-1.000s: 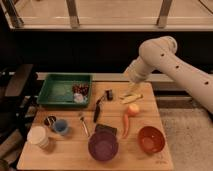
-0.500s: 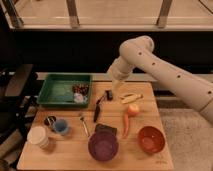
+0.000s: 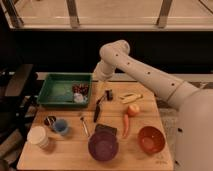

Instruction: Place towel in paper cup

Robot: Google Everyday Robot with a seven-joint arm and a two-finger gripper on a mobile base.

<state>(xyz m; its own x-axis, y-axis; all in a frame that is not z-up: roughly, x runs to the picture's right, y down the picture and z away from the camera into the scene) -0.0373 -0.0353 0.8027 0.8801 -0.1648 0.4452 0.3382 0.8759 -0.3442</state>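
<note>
Clutter threatens the grasp: the towel (image 3: 79, 98) seems to lie in the green tray (image 3: 54, 102), touching dark items (image 3: 80, 89). Gripper (image 3: 101, 76) hangs to the right of the tray, and its grip cannot be told; the paper cup (image 3: 38, 136) stands well apart.

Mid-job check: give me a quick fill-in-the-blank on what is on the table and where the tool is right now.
1. The white paper cup stands next to a small ____ cup.
2. The round purple bowl sits at the table's front edge, near the ____ bowl.
3. The tool hovers to the right of the ____ plastic tray.
Missing words: blue; orange; green.
</note>
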